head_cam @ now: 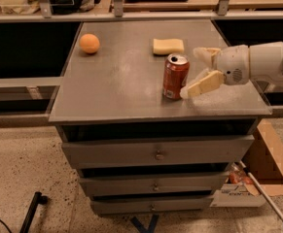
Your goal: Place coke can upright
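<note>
1 grey table (pixel 116 89) over 3 drawers (pixel 155 152); 1 gripper (pixel 192 73) in from the right edge, fingers spread and holding nothing, just beside 1 coke can (pixel 175 76) upright right of centre; 1 yellow sponge (pixel 168 46), 1 orange ball (pixel 89 43) near back edge; bare top left of can

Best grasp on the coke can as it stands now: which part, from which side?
Take the coke can across the middle of its red body, coming in level from the right. It stands upright, so its straight round sides suit opposed fingers, and the sponge lies behind it. The gripper sits just right of the can, fingers open.
</note>
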You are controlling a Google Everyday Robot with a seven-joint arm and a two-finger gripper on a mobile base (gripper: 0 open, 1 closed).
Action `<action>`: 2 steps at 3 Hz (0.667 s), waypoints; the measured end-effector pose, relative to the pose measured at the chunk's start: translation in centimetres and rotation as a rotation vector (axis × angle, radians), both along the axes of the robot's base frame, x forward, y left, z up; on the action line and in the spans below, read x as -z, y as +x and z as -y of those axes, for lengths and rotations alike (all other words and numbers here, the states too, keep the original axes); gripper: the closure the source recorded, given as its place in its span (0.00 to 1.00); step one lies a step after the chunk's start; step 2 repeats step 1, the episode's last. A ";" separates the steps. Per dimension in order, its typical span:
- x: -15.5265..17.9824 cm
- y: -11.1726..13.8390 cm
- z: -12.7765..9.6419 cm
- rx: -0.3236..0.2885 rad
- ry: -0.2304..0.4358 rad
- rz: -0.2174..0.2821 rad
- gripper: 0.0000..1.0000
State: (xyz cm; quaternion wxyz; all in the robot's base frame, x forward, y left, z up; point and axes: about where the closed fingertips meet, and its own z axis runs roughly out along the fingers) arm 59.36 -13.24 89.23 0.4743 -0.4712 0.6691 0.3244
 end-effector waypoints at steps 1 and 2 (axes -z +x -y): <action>0.4 0.0 0.1 0.003 0.000 -0.009 0.00; 0.4 0.0 0.1 0.003 0.000 -0.009 0.00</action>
